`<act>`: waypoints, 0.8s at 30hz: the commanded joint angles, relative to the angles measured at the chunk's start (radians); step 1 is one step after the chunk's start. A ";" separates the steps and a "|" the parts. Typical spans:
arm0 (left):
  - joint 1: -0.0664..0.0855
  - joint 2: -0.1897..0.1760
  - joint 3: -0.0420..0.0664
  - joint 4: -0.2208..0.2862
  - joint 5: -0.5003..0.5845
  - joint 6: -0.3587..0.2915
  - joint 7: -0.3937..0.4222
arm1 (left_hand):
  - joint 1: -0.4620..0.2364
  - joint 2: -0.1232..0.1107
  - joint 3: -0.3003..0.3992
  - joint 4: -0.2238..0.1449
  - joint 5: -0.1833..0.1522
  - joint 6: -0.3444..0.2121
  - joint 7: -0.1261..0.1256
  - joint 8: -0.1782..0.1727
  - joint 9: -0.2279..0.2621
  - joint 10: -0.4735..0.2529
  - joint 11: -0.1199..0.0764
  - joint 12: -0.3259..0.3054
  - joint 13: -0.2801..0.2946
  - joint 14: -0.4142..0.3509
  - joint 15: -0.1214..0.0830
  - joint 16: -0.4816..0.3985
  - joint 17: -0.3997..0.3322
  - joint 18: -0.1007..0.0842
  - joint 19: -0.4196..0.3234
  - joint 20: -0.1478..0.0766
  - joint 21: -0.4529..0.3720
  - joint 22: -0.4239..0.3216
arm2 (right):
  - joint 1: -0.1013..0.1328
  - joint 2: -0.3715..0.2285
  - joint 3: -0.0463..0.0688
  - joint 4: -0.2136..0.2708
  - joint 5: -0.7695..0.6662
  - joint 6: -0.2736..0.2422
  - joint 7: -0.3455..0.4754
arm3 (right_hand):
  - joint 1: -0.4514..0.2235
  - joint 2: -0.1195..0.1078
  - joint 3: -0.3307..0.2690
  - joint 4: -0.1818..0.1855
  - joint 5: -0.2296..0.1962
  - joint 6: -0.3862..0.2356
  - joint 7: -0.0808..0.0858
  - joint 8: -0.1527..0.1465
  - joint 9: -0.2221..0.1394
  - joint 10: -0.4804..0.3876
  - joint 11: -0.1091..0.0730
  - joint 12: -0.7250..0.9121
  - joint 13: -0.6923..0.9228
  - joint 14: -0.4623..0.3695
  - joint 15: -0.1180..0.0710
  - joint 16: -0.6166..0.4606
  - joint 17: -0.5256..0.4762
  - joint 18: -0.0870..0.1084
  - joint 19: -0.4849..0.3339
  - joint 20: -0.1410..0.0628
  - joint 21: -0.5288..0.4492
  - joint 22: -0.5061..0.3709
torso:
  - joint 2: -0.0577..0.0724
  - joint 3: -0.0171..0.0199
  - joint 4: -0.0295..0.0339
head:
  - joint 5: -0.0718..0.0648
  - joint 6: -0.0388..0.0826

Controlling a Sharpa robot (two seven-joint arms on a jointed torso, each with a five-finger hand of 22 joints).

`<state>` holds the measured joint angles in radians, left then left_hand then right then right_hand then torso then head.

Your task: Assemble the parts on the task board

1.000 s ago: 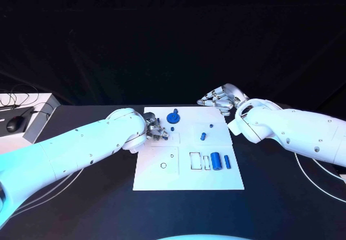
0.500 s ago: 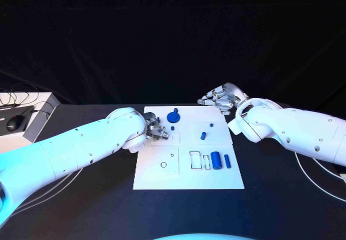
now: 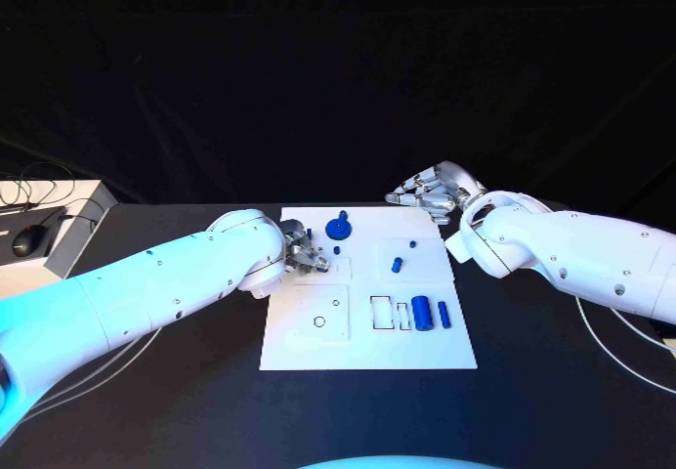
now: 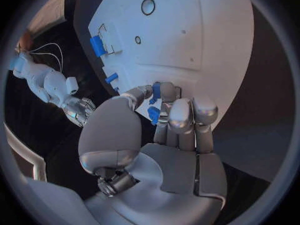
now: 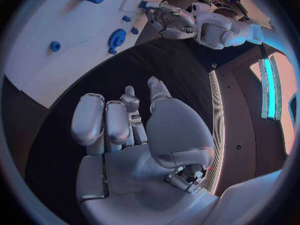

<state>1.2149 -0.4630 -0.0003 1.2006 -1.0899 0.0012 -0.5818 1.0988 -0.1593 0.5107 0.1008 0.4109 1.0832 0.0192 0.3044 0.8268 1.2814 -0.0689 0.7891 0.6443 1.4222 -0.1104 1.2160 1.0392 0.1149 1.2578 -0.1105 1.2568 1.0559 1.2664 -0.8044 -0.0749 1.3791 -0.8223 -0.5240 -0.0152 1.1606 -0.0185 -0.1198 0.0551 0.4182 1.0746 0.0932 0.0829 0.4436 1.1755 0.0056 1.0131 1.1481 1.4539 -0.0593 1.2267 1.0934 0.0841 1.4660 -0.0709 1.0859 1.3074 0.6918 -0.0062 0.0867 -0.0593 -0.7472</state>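
Black table (image 3: 169, 410) — left hand (image 3: 306, 256) seemingly pinching part (image 4: 154, 114)

Task board (image 3: 369, 342): one white plate.
Hands: two, the left hand (image 3: 308, 256) over the board's left edge, the right hand (image 3: 430, 191) beyond the board's far right corner.
Blue cylinders (image 3: 423, 314): two, side by side on the board's near right part, one thicker than the other.
Round blue part (image 3: 338, 229): one, at the board's far edge.
Small blue pieces (image 3: 399, 264): at least five, two of them lying on the board's right half, one at the left hand's fingertips.
Rectangular slots (image 3: 383, 313): two, on the board just beside the cylinders.
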 commanded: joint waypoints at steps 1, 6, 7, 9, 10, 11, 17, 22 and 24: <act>-0.001 0.003 -0.001 -0.003 -0.005 0.026 -0.005 | 0.009 0.001 0.180 -0.177 0.002 0.013 -0.010 0.007 0.107 0.004 -0.003 -0.006 -0.001 -0.003 -0.004 0.004 -0.001 -0.013 0.005 -0.005 -0.007 0.001 | 0.000 0.000 0.000 0.001 -0.006 0.007 0.011 | -0.010 0.004 0.001 -0.004 0.004 0.007 0.002 -0.006 -0.001 0.001 0.001 -0.004 0.000 0.000 -0.002 -0.007 -0.001 0.003 0.045 -0.004 -0.002 0.145 | 0.000 0.0001 -0.0003 | 0.000 0.000; -0.001 0.008 -0.001 -0.008 -0.005 0.027 -0.006 | 0.011 -0.001 0.180 -0.175 0.002 0.015 -0.010 0.006 0.107 0.005 -0.003 -0.006 -0.001 -0.003 -0.004 0.006 -0.002 -0.013 0.005 -0.006 -0.008 0.003 | 0.000 -0.001 0.000 0.002 -0.006 0.007 0.011 | -0.010 0.004 0.001 -0.004 0.004 0.007 0.002 -0.006 -0.001 0.001 0.001 -0.004 0.000 0.000 -0.002 -0.007 -0.001 0.003 0.045 -0.004 -0.002 0.145 | 0.000 0.0005 -0.0002 | -0.001 0.001; -0.001 0.009 0.000 -0.009 -0.005 0.027 -0.006 | 0.011 -0.001 0.180 -0.175 0.002 0.015 -0.010 0.006 0.107 0.005 -0.003 -0.006 -0.001 -0.003 -0.004 0.006 -0.002 -0.013 0.005 -0.006 -0.008 0.003 | 0.000 -0.001 0.000 0.002 -0.006 0.007 0.011 | -0.010 0.004 0.001 -0.004 0.004 0.007 0.002 -0.006 -0.001 0.001 0.001 -0.004 0.000 0.000 -0.002 -0.007 -0.001 0.003 0.045 -0.004 -0.002 0.145 | 0.001 0.0008 -0.0003 | -0.001 0.001; -0.001 0.012 0.000 -0.012 -0.005 0.029 -0.007 | 0.011 0.000 0.178 -0.174 0.002 0.016 -0.011 0.005 0.107 0.005 -0.003 -0.005 0.000 -0.003 -0.004 0.007 -0.002 -0.014 0.006 -0.006 -0.008 0.004 | 0.000 -0.001 0.000 0.002 -0.006 0.007 0.011 | -0.012 0.005 0.000 -0.003 0.004 0.007 0.002 -0.006 -0.002 0.000 0.001 -0.005 0.000 0.000 -0.002 -0.007 -0.001 0.004 0.045 -0.004 -0.003 0.145 | 0.001 0.0010 -0.0007 | -0.001 0.001; -0.001 0.014 0.000 -0.014 -0.005 0.031 -0.007 | 0.010 0.001 0.177 -0.173 0.002 0.016 -0.011 0.005 0.107 0.006 -0.003 -0.005 0.000 -0.003 -0.004 0.007 -0.002 -0.014 0.006 -0.006 -0.008 0.004 | 0.000 -0.001 0.000 0.002 -0.006 0.007 0.011 | -0.012 0.005 0.000 -0.003 0.004 0.007 0.002 -0.006 -0.002 0.000 0.001 -0.005 0.000 0.000 -0.002 -0.007 -0.001 0.004 0.045 -0.004 -0.003 0.145 | 0.001 0.0010 -0.0009 | -0.001 0.001; -0.001 0.015 0.000 -0.015 -0.004 0.034 -0.007 | 0.010 0.003 0.172 -0.172 0.000 0.018 -0.013 0.004 0.107 0.007 -0.004 -0.005 0.000 -0.003 -0.004 0.009 -0.001 -0.014 0.006 -0.006 -0.009 0.005 | 0.000 -0.001 0.000 0.002 -0.006 0.007 0.011 | -0.012 0.005 0.000 -0.003 0.004 0.007 0.002 -0.006 -0.002 0.000 0.001 -0.005 0.000 0.000 -0.002 -0.007 -0.001 0.004 0.045 -0.004 -0.003 0.145 | 0.001 0.0011 -0.0010 | -0.001 0.001; -0.001 0.023 0.000 -0.023 0.001 0.056 -0.008 | 0.011 0.016 0.139 -0.166 -0.002 0.030 -0.020 0.005 0.106 0.017 -0.007 -0.004 -0.002 -0.002 -0.006 0.019 0.009 -0.018 0.010 -0.007 -0.010 0.012 | 0.000 -0.002 0.000 0.003 -0.006 0.008 0.010 | -0.011 0.004 0.000 -0.004 0.006 0.007 0.002 -0.006 -0.002 -0.001 0.001 -0.006 -0.001 0.000 -0.002 -0.008 -0.003 0.004 0.044 -0.004 -0.004 0.145 | 0.000 0.0017 -0.0007 | -0.002 -0.001; -0.001 0.028 0.000 -0.028 0.003 0.069 -0.009 | 0.016 0.030 0.115 -0.163 -0.006 0.036 -0.023 0.005 0.105 0.023 -0.008 -0.006 -0.006 -0.001 -0.006 0.023 0.013 -0.019 0.013 -0.007 -0.010 0.017 | 0.000 -0.002 0.000 0.002 -0.006 0.010 0.009 | -0.011 0.004 0.000 -0.004 0.006 0.007 0.002 -0.006 -0.002 -0.001 0.001 -0.006 -0.001 0.000 -0.002 -0.008 -0.003 0.004 0.044 -0.004 -0.004 0.145 | 0.000 0.0014 -0.0008 | -0.002 -0.001; -0.001 0.030 0.000 -0.029 0.004 0.071 -0.009 | 0.016 0.036 0.106 -0.163 -0.007 0.041 -0.024 0.004 0.103 0.027 -0.009 -0.007 -0.011 -0.001 -0.006 0.025 0.016 -0.021 0.015 -0.008 -0.011 0.020 | 0.000 -0.002 0.000 0.002 -0.006 0.010 0.009 | -0.011 0.004 0.000 -0.004 0.006 0.007 0.002 -0.006 -0.002 -0.001 0.001 -0.006 -0.001 0.000 -0.002 -0.008 -0.003 0.004 0.044 -0.004 -0.004 0.145 | 0.000 0.0016 -0.0008 | -0.002 -0.001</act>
<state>1.2181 -0.4383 0.0019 1.1702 -1.0904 0.0320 -0.5867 1.0917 -0.1522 0.4843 0.0744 0.4078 1.0927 0.0171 0.3084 0.9339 1.2962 -0.0698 0.7844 0.6337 1.4202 -0.1124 1.2355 1.0535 0.1135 1.2652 -0.1176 1.2517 1.0760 1.2664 -0.8059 -0.0749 1.3799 -0.8223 -0.5237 -0.0154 1.1563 -0.0141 -0.1198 0.0551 0.4181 1.0746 0.0932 0.0829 0.4423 1.1755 0.0056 1.0131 1.1480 1.4539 -0.0593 1.2207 1.0916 0.0842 1.4660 -0.0709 1.0859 1.3080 0.6921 -0.0046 0.0858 -0.0614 -0.7485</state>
